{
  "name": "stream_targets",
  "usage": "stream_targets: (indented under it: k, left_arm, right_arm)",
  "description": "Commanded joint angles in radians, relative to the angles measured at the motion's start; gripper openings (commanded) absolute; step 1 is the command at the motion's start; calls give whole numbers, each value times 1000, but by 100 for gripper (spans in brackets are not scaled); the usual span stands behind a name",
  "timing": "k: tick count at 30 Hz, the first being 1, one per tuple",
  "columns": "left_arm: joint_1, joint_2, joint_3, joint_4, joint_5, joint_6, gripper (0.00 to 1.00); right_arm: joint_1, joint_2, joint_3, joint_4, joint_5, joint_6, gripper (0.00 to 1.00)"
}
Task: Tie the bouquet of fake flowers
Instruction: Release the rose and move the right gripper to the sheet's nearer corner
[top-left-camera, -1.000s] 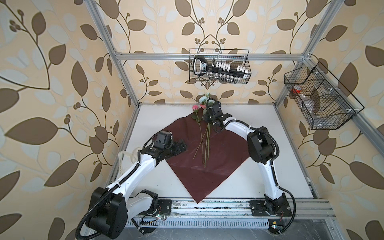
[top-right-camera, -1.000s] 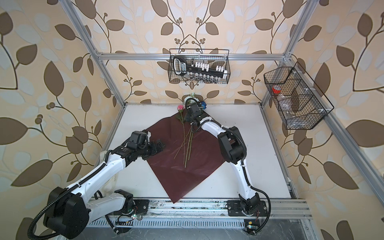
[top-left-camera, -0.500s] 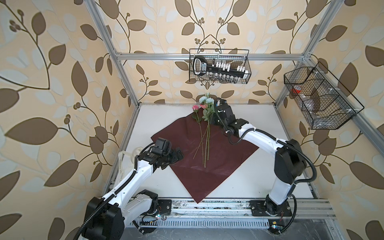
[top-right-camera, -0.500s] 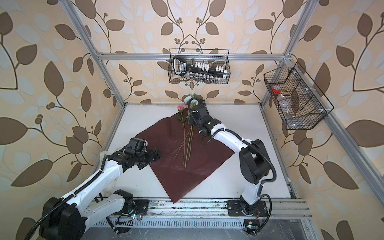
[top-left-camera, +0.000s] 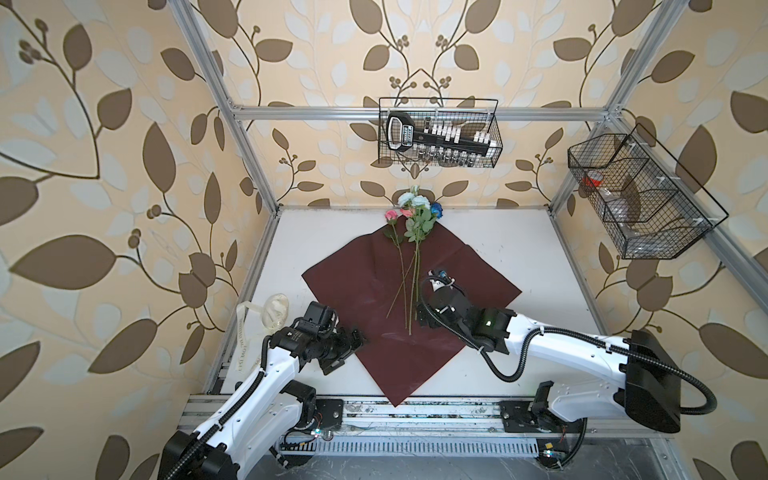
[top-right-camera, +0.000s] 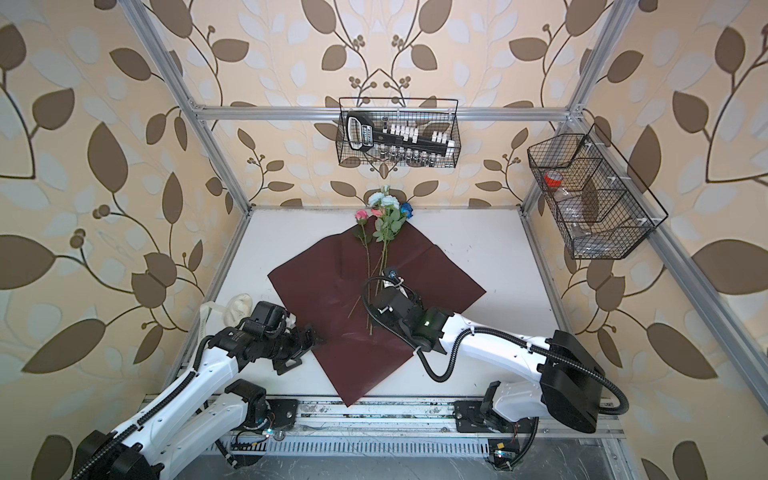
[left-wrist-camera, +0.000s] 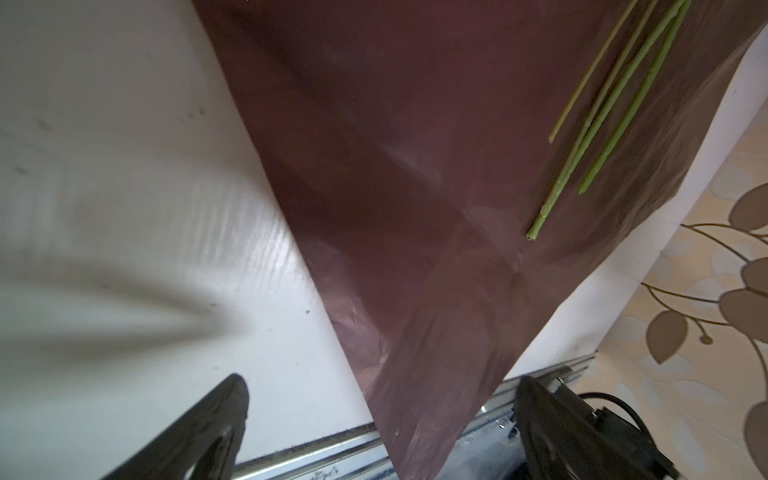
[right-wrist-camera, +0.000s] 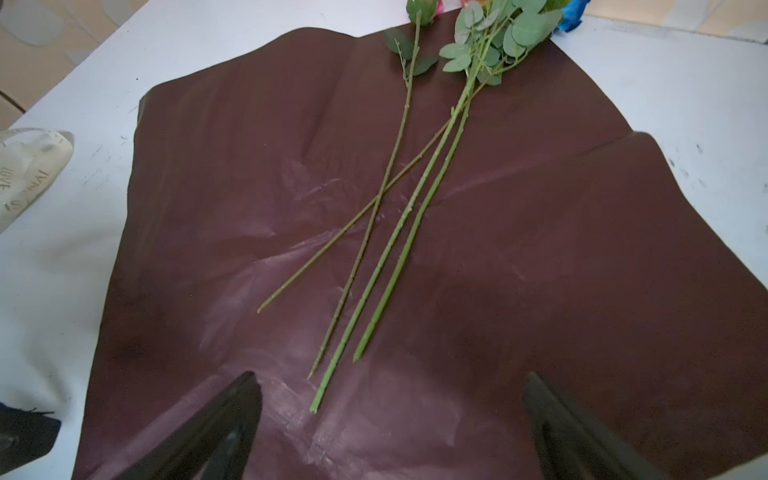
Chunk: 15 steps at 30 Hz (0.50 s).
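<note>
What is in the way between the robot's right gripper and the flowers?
Nothing I can see. The right gripper is open, and the flowers lie uncovered on the dark red sheet just ahead of it, with the stem ends nearest. Only open air is between them.

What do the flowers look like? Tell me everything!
The bouquet of fake flowers lies flat and loose, not tied: pink, pale-blue and dark-blue blooms with green leaves on long thin stems. Two stems cross. The stems rest on the dark red wrapping sheet; the blooms reach past its far corner onto the white table. Nothing grips it.
</note>
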Motion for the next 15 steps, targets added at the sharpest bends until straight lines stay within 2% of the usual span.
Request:
stream_targets:
  k: [1, 6, 9, 15]
  left_arm:
    - [-16, -28, -41, 71, 118, -74, 99]
    - [-22, -50, -126, 133, 174, -128, 99]
    - [-36, -63, -184, 226, 221, -189, 99]
    - [-125, -64, -192, 359, 171, -232, 99]
  right_arm:
    - [17, -51, -38, -28, 84, 54, 100]
    - [16, -97, -76, -27, 124, 84, 100]
    - [16, -105, -80, -29, 143, 87, 100]
    - [16, -81, -78, -28, 169, 91, 100]
